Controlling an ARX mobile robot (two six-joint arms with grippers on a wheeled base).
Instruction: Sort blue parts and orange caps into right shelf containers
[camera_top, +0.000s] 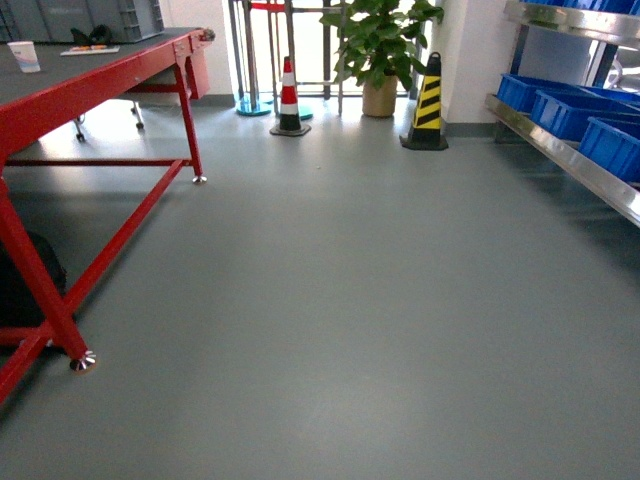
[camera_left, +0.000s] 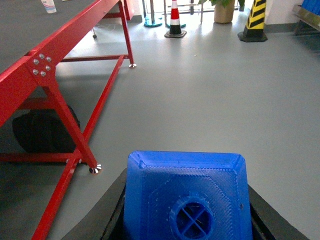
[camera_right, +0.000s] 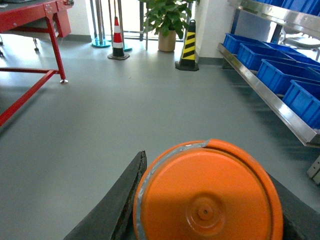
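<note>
The left fingers (camera_left: 112, 210) are squeezing a blue part (camera_left: 187, 197) sitting between them. The right fingers (camera_right: 117, 205) are gripping an orange cap (camera_right: 207, 192). The blue containers (camera_right: 272, 65) are sitting far ahead, off to the right

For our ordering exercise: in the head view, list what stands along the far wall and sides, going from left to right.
Red metal-framed table → red-and-white striped traffic cone → green potted plant in a tan pot → yellow-and-black striped cone → bright-blue plastic crates on the steel shelf.
</note>
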